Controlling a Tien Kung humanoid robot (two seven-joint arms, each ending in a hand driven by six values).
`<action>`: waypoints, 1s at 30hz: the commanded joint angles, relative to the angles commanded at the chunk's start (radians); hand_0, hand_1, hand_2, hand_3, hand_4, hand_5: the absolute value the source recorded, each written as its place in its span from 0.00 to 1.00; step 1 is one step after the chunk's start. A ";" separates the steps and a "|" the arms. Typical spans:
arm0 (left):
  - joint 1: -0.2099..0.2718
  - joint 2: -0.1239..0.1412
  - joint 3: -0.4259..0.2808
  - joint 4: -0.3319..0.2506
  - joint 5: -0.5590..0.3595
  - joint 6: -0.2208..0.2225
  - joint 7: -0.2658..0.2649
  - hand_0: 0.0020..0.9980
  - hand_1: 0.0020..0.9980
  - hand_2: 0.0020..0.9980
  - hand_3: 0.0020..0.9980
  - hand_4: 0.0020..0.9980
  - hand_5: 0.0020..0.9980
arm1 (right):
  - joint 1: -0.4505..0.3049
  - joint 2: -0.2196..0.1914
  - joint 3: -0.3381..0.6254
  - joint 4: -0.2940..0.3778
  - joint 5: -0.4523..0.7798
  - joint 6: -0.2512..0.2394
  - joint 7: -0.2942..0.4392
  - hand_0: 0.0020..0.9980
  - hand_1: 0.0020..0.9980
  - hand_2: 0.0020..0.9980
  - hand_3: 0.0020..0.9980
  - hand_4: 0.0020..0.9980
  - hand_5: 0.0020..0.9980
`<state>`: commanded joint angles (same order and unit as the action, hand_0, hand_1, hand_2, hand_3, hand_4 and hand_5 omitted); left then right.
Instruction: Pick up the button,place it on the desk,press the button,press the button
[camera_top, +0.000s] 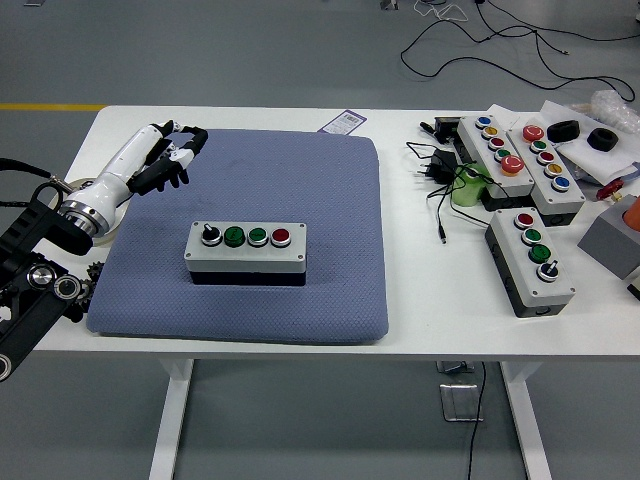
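I see my left hand (165, 155) with fingers relaxed, holding nothing, over the blue mat's (330, 200) far-left corner, apart from the button box (246, 252).

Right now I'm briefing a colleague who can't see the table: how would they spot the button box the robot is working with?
Find the blue-grey mat covering the left half of the white table. The button box sits alone on it, toward the near edge: grey, with one row holding a black knob, two green buttons and a red one. The other boxes cluster off the mat at the right.
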<state>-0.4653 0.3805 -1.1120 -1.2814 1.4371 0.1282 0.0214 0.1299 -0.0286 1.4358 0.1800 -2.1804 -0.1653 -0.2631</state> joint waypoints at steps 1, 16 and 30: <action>0.010 -0.006 -0.010 0.009 -0.044 0.003 -0.009 0.33 0.52 0.55 0.81 0.67 1.00 | 0.000 0.000 0.000 0.000 0.000 0.000 0.000 0.68 0.65 0.70 0.64 0.33 0.19; 0.087 -0.057 -0.151 0.113 -0.569 -0.040 -0.039 0.66 0.79 0.81 0.85 0.67 1.00 | 0.005 0.000 0.005 0.000 -0.006 -0.001 0.001 0.68 0.65 0.70 0.64 0.33 0.19; 0.096 -0.063 -0.171 0.115 -0.581 -0.044 -0.044 0.67 0.79 0.81 0.85 0.67 1.00 | 0.004 0.001 0.012 0.000 -0.014 -0.001 0.002 0.68 0.65 0.70 0.64 0.33 0.19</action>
<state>-0.3690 0.3174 -1.2827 -1.1667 0.8560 0.0839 -0.0228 0.1340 -0.0276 1.4479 0.1800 -2.1946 -0.1667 -0.2612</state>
